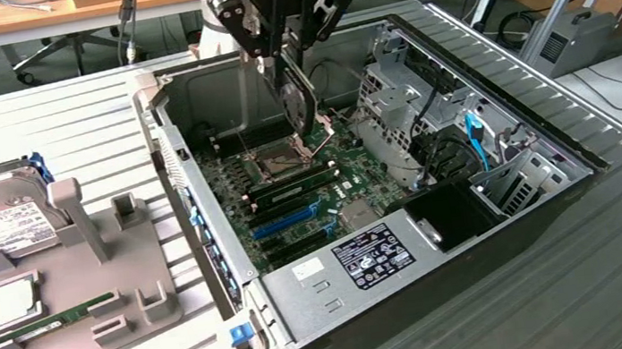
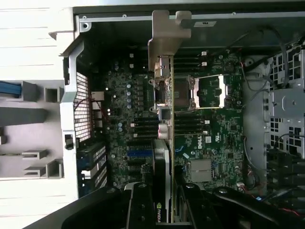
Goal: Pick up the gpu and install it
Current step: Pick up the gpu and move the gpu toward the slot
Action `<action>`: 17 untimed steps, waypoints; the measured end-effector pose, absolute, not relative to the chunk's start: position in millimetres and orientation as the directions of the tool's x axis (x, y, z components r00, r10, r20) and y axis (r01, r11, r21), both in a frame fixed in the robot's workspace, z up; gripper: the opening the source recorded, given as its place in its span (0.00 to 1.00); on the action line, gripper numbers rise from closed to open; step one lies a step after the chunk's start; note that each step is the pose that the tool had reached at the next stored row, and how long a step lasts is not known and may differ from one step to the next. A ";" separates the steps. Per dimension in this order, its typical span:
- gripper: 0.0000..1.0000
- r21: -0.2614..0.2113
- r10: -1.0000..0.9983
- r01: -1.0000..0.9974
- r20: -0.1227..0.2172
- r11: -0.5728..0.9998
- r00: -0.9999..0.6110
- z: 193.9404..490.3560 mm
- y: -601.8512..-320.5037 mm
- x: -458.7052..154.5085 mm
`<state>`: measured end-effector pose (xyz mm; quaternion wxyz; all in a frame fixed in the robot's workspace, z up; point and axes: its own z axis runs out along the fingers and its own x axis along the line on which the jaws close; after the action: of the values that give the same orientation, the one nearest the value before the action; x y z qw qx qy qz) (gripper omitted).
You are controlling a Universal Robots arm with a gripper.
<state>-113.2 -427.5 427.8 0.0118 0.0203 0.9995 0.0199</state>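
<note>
1. The gripper (image 1: 285, 51) hangs over the open computer case (image 1: 183, 169), fingers part-closed on the gpu (image 1: 299, 104) — the card is clamped between them.
2. The gpu hangs on edge below the fingers, inside the case, above the motherboard (image 1: 341, 166) near the CPU socket (image 1: 282, 156).
3. In the wrist view the gpu (image 2: 162, 119) stretches away from the gripper (image 2: 166, 195) — its pale bracket (image 2: 167, 33) is at the far end.
4. Whether card touches board, I cannot tell.

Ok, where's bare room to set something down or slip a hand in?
Bare slatted table on the exterior view's right of the case, and a patch past the parts tray along the case wall. Crowded: the motherboard under the end effector holding the gpu, and the cabled drive bay.
</note>
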 end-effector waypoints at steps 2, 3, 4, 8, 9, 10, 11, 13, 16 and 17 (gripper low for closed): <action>0.27 0.040 0.041 0.040 -0.023 0.998 -0.999 427.8 -427.5 -102.5; 0.27 0.040 0.041 0.040 -0.023 0.998 -0.999 427.8 -427.5 -99.1; 0.27 0.040 0.041 0.040 -0.023 0.998 -0.999 427.8 -427.5 -95.5; 0.27 0.040 0.041 0.040 -0.023 0.998 -0.999 427.8 -427.4 -83.8; 0.27 0.040 0.041 0.040 -0.023 0.998 -0.999 427.8 -427.4 -80.3; 0.27 0.040 0.041 0.040 -0.023 0.998 -0.999 427.8 -427.4 -77.6; 0.27 0.040 0.041 0.040 -0.023 0.998 -0.999 427.8 -427.4 -75.6; 0.27 0.040 0.041 0.040 -0.023 0.998 -0.999 427.8 -427.3 -71.6; 0.27 0.040 0.041 0.040 -0.023 0.998 -0.999 427.8 -427.3 -65.5; 0.27 0.040 0.041 0.040 -0.023 0.998 -0.999 427.8 -427.3 -63.6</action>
<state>-63.6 -427.3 427.8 0.0118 0.0203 0.9995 0.0200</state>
